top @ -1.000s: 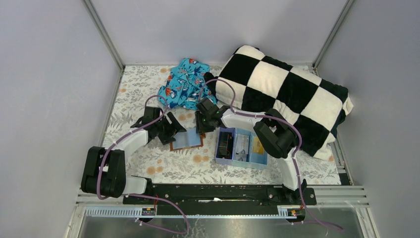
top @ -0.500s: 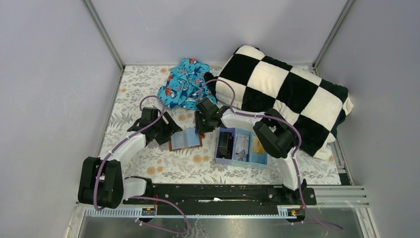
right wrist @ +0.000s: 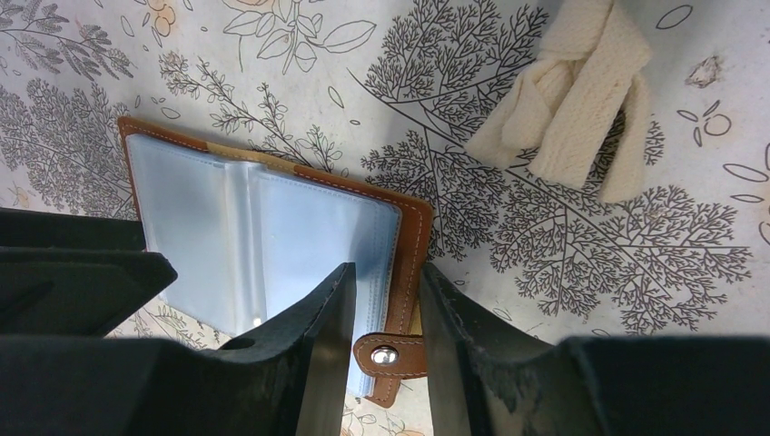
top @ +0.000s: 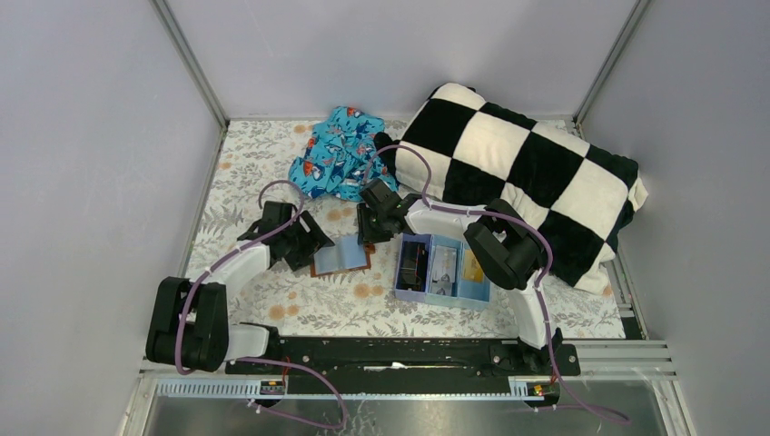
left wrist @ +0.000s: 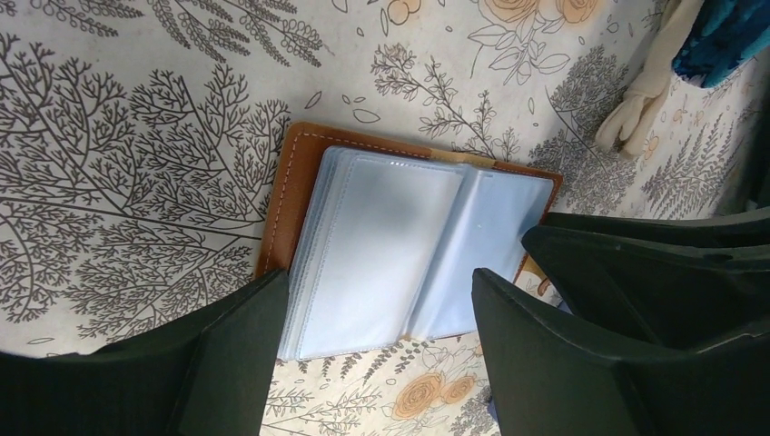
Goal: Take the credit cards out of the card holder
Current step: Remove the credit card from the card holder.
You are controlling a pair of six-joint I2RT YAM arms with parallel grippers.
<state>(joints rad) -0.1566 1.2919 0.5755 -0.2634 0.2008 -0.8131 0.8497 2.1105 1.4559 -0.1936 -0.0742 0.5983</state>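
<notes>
The brown card holder (top: 342, 256) lies open on the floral cloth, pale blue sleeves up; no card shows in them in the left wrist view (left wrist: 399, 236) or the right wrist view (right wrist: 263, 236). A dark card (top: 413, 263) and an orange-gold card (top: 471, 266) lie in the light blue tray (top: 442, 292). My left gripper (top: 316, 243) is open and empty, its fingers (left wrist: 227, 354) straddling the holder's near edge. My right gripper (top: 366, 238) is nearly shut with the holder's right edge and clasp tab (right wrist: 390, 356) between its fingers (right wrist: 322, 354).
A black-and-white checkered blanket (top: 527, 173) fills the back right. A blue patterned garment (top: 338, 163) lies at the back centre. A cream knitted strip (right wrist: 581, 100) lies just beyond the holder. Grey walls close in the left, back and right sides.
My left gripper has drawn back a little. The holder has settled slightly. The right arm has not moved.
</notes>
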